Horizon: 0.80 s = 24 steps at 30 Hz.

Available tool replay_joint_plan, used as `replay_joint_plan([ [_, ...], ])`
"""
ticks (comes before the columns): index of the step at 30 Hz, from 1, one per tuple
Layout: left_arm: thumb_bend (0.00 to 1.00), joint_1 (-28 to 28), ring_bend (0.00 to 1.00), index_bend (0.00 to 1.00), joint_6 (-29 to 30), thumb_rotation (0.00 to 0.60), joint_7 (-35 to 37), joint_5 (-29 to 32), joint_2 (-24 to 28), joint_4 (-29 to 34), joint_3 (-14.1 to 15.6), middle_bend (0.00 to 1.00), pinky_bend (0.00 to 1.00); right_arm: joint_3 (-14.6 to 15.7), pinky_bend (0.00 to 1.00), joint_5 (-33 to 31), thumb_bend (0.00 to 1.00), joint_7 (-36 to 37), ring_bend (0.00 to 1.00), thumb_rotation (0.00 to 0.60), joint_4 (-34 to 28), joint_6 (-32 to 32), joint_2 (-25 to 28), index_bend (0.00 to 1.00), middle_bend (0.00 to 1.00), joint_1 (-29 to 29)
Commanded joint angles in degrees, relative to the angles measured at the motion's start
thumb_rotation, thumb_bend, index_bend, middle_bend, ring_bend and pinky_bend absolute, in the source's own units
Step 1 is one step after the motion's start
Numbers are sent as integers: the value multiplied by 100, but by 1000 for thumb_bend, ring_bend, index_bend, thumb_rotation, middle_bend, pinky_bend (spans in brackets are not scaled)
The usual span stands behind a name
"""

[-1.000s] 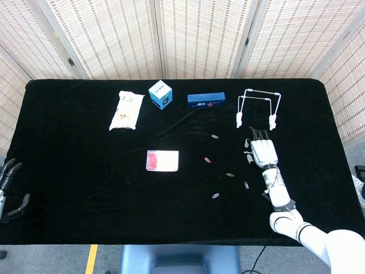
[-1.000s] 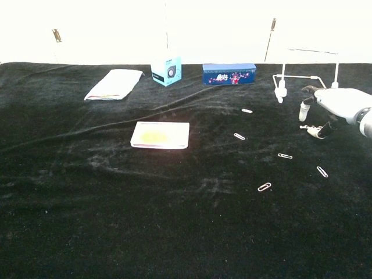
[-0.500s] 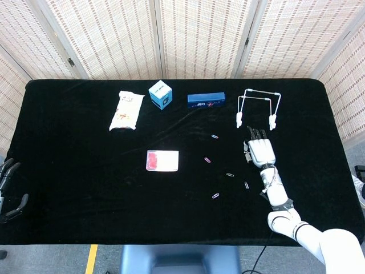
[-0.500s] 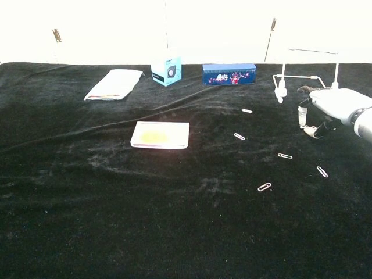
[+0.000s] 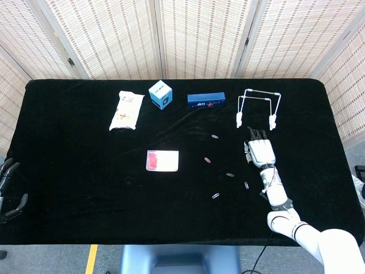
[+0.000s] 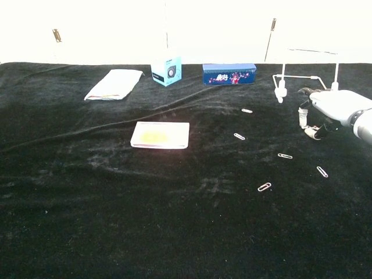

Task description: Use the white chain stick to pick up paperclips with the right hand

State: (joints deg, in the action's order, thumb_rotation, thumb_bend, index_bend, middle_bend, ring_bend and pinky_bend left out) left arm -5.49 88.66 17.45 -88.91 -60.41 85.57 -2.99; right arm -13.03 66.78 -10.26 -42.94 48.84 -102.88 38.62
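Slightly leftward has crept the right hand (image 5: 260, 150) (thumb and finger together); it is at the white chain stick (image 5: 258, 106).

— What colours are showing on that black velvet-like table cloth (image 5: 85, 171)?

— The thin white chain stick (image 5: 258, 104) is standing out pale against it, and the small metal paperclips (image 5: 230, 174) are glinting silver, some looking faintly pink or purple from the head view.

— And along the back?

— A light blue cube box (image 5: 161, 93) is showing a dark round mark, a dark blue flat box (image 5: 206, 100) is carrying red and white print, and a white soft packet (image 5: 126, 110) is showing reddish specks.

— The middle?

— A clear flat case (image 5: 162, 160) is looking pink from above, yellowish from the chest view.

— The hands?

— The white right hand (image 5: 261, 150) is showing black fingertips (image 5: 255, 133); the left hand (image 5: 8, 191) is looking dark grey.
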Motion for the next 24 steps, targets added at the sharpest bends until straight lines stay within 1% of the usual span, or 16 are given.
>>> replay_joint_plan([
  [1,500,1,0,0,2,600,-8,-3,-2,2,2,0,5,-3,0,21,439,22,0,600,14,33,-7,500,0,-3],
  [10,500,7,0,0,13,600,-18,-8,-8,2,4,0,4,-37,0,10,457,-68,0,600,202,142,-124,663,4,-10],
  [17,500,9,0,0,32,600,-19,-17,-16,-1,-1,0,5,-34,0,95,462,14,0,600,275,258,-158,772,66,-23],
  [21,500,10,0,0,44,600,-21,-25,-25,-9,-2,0,5,-22,0,154,461,55,8,600,320,315,-172,820,99,-28],
  [24,500,7,0,0,42,600,-20,-22,-28,-15,-6,0,5,-21,0,195,462,70,14,600,336,360,-172,835,111,-24],
])
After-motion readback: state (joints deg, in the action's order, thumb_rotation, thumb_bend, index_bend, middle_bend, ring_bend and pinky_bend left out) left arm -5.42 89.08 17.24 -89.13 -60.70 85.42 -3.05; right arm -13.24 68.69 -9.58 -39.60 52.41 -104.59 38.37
